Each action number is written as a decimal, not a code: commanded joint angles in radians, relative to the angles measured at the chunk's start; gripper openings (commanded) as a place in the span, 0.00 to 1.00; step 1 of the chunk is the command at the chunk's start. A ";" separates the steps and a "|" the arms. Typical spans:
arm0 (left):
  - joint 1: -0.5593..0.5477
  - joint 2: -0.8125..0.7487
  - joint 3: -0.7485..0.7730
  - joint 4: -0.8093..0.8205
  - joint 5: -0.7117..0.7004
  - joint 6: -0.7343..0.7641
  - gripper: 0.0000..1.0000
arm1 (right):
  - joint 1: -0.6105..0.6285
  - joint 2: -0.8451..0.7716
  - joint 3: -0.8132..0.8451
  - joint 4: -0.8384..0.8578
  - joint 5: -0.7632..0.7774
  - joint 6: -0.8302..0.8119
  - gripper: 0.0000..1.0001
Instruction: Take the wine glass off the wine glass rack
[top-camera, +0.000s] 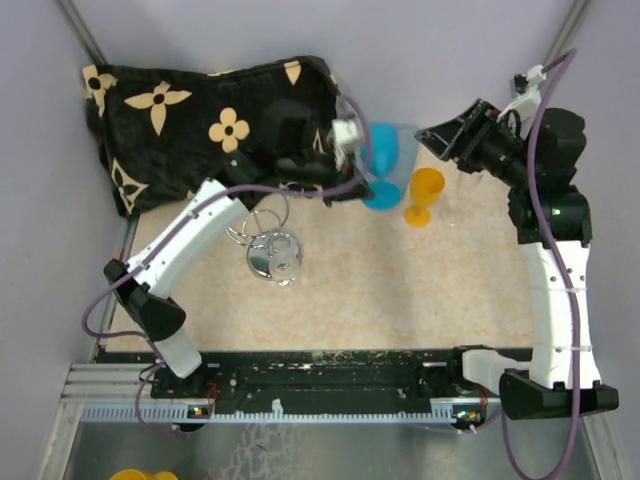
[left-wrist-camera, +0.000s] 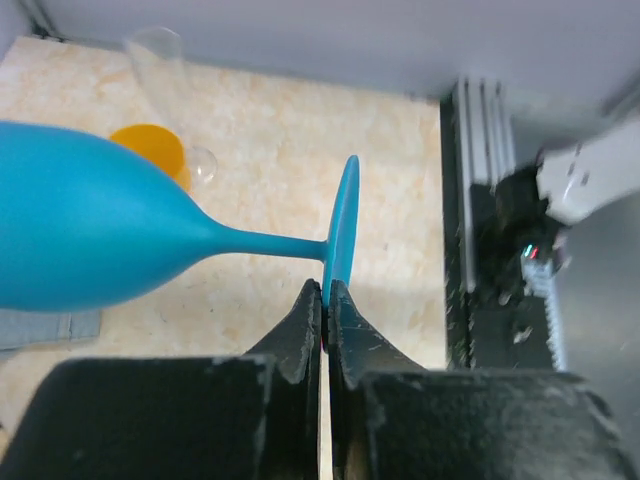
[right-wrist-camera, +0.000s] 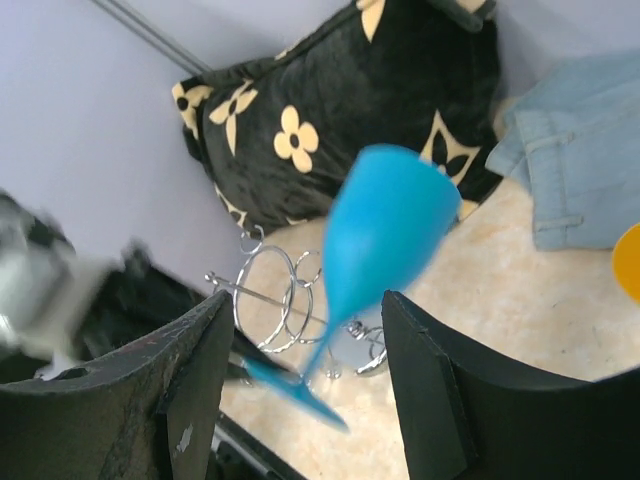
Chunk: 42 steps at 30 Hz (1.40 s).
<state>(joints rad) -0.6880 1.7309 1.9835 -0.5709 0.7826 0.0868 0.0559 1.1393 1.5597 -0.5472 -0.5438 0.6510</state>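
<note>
Left gripper (left-wrist-camera: 325, 292) is clamped on the foot rim of the blue wine glass (top-camera: 386, 160), which I see held sideways at 2 o'clock from the wine glass rack (top-camera: 268, 246), apart from it; right gripper (right-wrist-camera: 305, 310), fingers spread apart, hangs at the glass's 3 o'clock

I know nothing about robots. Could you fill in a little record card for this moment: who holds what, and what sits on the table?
left gripper: shut on the edge of the foot of the blue wine glass
blue wine glass: tilted, away from the rack
wine glass rack: standing on the table, a clear glass seen on it
right gripper: open, holding nothing
also on the table: orange glass, clear glass, black flowered cushion
</note>
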 joint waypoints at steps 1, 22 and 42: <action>-0.205 -0.088 -0.139 -0.142 -0.302 0.544 0.00 | -0.031 0.031 0.171 -0.163 0.005 -0.098 0.61; -0.472 -0.254 -0.695 0.274 -0.641 1.150 0.00 | -0.033 0.130 0.201 -0.470 -0.044 -0.274 0.59; -0.471 -0.237 -0.732 0.366 -0.670 1.188 0.00 | 0.067 0.179 0.123 -0.607 -0.057 -0.410 0.43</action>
<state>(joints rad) -1.1568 1.5124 1.2526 -0.2615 0.1268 1.2613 0.0750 1.3067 1.6817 -1.1408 -0.5770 0.2840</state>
